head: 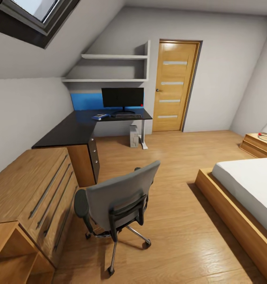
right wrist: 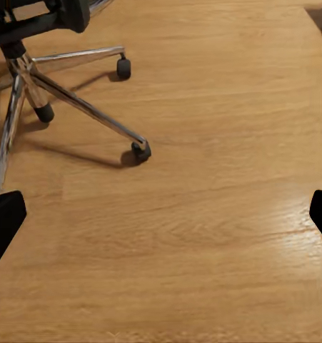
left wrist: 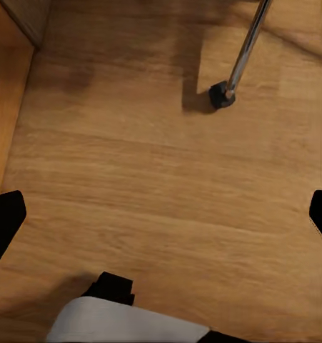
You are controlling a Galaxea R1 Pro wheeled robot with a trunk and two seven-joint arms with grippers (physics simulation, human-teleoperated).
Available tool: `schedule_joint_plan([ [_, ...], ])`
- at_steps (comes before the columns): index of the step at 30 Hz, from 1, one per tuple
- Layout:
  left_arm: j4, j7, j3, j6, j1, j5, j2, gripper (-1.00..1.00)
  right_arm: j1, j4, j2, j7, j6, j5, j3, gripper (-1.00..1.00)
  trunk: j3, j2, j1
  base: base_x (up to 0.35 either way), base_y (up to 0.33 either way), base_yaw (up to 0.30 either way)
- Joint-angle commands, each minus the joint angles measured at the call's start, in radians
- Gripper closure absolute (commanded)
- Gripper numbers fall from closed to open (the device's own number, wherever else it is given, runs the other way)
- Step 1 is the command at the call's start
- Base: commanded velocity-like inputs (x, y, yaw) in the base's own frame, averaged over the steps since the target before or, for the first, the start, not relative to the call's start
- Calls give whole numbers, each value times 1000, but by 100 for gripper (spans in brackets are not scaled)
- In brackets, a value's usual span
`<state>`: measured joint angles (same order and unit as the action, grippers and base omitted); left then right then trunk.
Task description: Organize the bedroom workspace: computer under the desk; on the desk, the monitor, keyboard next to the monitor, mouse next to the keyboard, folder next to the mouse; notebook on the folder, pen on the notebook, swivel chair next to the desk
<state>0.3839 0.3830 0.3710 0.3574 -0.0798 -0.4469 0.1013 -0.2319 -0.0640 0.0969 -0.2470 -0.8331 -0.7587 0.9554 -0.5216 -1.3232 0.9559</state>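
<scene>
The black desk stands in the far left corner, with the monitor on it and the keyboard in front of the screen. A blue folder lies left of the keyboard. The computer sits on the floor under the desk. The mouse, notebook and pen are too small to make out. The grey swivel chair stands close by on the floor, its back towards me and well apart from the desk. My left gripper hangs open over the floor near a chair caster. My right gripper is open beside the chair's base.
A light wooden chest lines the left wall next to the desk's drawer unit. A bed fills the right side, with a low nightstand behind it. A wooden door is shut at the back. Open floor lies between chair and bed.
</scene>
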Motion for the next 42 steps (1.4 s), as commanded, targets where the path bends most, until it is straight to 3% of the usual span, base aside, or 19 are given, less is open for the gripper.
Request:
schedule_joint_plan([
  [1,20,9,8,-33,-14,-11,2,-100,-8,-21,0,-6,44,-3,5,-100,-4,-8,4,0,0,0],
  [2,33,10,8,-52,-22,-12,3,-100,-15,-30,0,-5,64,-3,5,-100,-7,-15,8,0,0,0],
  [5,107,22,1,-174,-99,-25,2,-100,-125,-61,-1,-3,203,-6,1,-100,-17,-36,19,0,0,0],
  [8,120,22,-40,-226,-163,-70,1,-100,-181,-66,-2,-1,255,-9,-19,-100,-26,-57,31,0,0,0],
  [12,125,19,-75,-247,-194,-106,-4,-100,-202,-62,-6,4,264,-9,-61,-100,-39,-85,46,0,0,0],
  [15,127,24,-86,-258,-244,-119,-37,-100,-207,-39,-19,6,251,-10,-73,-100,-48,-106,58,0,0,0],
  [16,127,24,-105,-306,-289,-143,-56,-100,-207,-25,-22,6,250,-10,-76,-100,-51,-113,61,0,0,0],
  [18,127,23,-135,-363,-326,-173,-68,-100,-208,-16,-23,5,250,-11,-78,-100,-58,-127,69,0,0,0],
  [22,125,19,-175,-418,-369,-207,-87,-100,-208,-8,-25,4,251,-11,-80,-100,-70,-155,84,0,0,0],
  [26,73,16,-182,-409,-375,-210,-90,-100,-208,-7,-25,3,249,-11,-81,-100,-83,-183,100,0,0,0],
  [28,30,15,-182,-351,-377,-210,-90,-100,-208,-6,-26,4,247,-9,-81,-100,-89,-197,107,0,0,0],
  [33,9,14,-182,-310,-377,-211,-93,-100,-208,6,-27,5,245,-7,-81,-100,-105,-232,127,0,0,0],
  [42,5,22,-188,-305,-377,-221,-164,-100,-208,13,-27,6,243,-3,-78,-100,-133,-295,161,0,0,0],
])
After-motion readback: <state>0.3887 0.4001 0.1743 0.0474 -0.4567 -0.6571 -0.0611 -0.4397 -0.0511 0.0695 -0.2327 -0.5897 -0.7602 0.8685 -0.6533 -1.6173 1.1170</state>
